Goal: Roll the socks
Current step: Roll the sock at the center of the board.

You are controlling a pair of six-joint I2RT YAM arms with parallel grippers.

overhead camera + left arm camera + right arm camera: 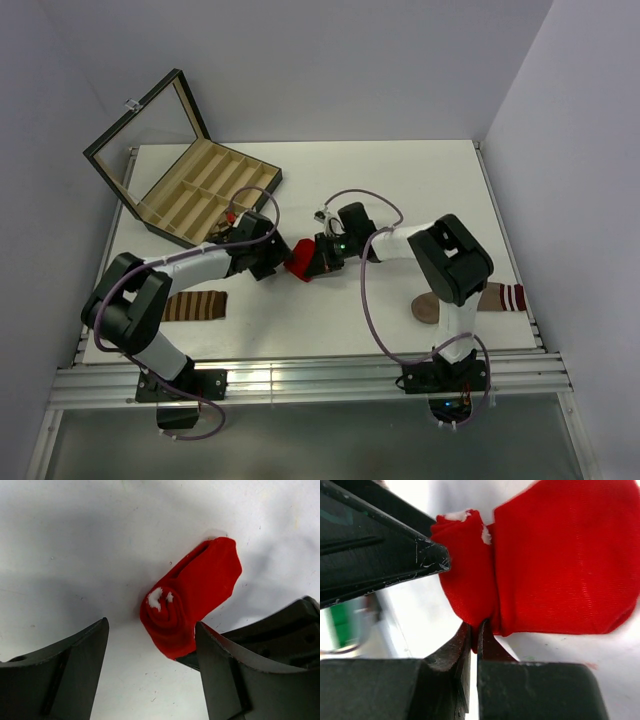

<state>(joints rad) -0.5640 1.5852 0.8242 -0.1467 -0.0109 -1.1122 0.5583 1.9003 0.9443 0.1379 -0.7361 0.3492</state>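
Both arms reach from the near edge toward the middle of the worktop [400,180]. The left arm [190,265] is bent at the elbow and stretches to the right. The right arm [400,243] folds over its base and stretches to the left, so the 2 wrists meet almost tip to tip. The red sock [300,262] lies on the worktop between them.

The top view gives it only as a small red patch. The left wrist view shows 1 end rolled into a spiral with a little white in the centre. It also shows the left jaws spread, 1 finger at each side of the roll (whether they touch it is not clear). The right wrist view shows the right jaws pressed together, pinching the red fabric where the roll meets the flat part.

In the left wrist view the long axis of the sock runs from the rolled end at lower left to the flat end at upper right.
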